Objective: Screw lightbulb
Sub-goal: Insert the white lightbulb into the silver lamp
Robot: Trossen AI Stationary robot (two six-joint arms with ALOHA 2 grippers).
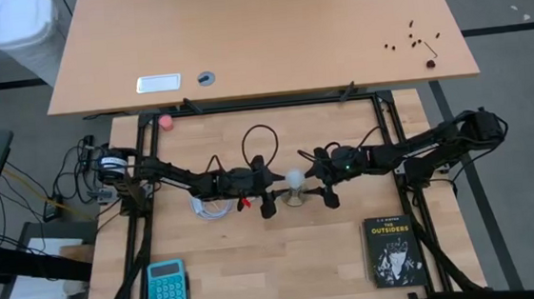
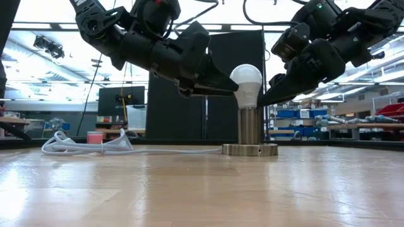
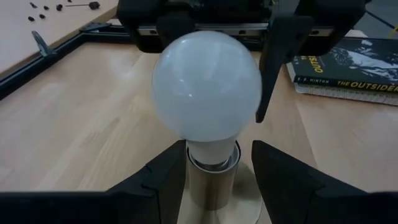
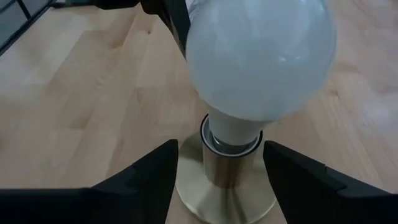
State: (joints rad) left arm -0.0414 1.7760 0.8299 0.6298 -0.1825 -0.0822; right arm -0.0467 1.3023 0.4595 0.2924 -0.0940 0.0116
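Centre of the high view: lightbulb (image 1: 294,179) upright in the socket (image 2: 249,126), round base (image 2: 249,149) flat on the table (image 1: 277,273), white cord (image 2: 88,149) trailing off to the left of the low view. Left gripper (image 3: 214,167) down at the neck, fingers (image 3: 163,177) either side of the socket, parted with a sliver of gap, gripping nothing, likely there to steady it. Right gripper (image 4: 216,163) opposite, jaws part open astride the same neck, holding nothing, seemingly between turns. Book (image 1: 390,251) lower right, calculator (image 1: 167,287) lower left, both well apart.

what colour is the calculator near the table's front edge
Teal, with lighter keys; the calculator shows best in the high view.
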